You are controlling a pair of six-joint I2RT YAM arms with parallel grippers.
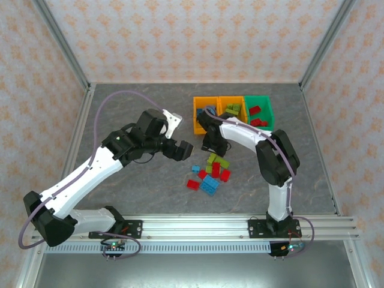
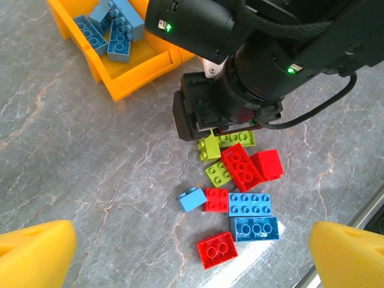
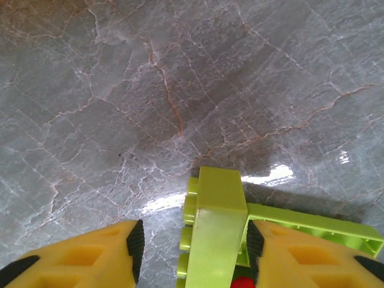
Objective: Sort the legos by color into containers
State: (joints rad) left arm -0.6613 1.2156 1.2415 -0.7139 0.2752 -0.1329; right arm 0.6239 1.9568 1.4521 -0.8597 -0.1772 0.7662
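We see bright, even light from overhead in every view. In the top view the grey marbled tabletop (image 1: 150, 192) carries only soft, faint shadows beneath the arms, and the picture is sharp. In the right wrist view white glare streaks the tabletop beside the lime green brick (image 3: 219, 240), and the yellow fingers (image 3: 78, 258) look soft. In the left wrist view glare sits by a blue brick (image 2: 255, 228), and the corner fingertips (image 2: 36, 252) blur.
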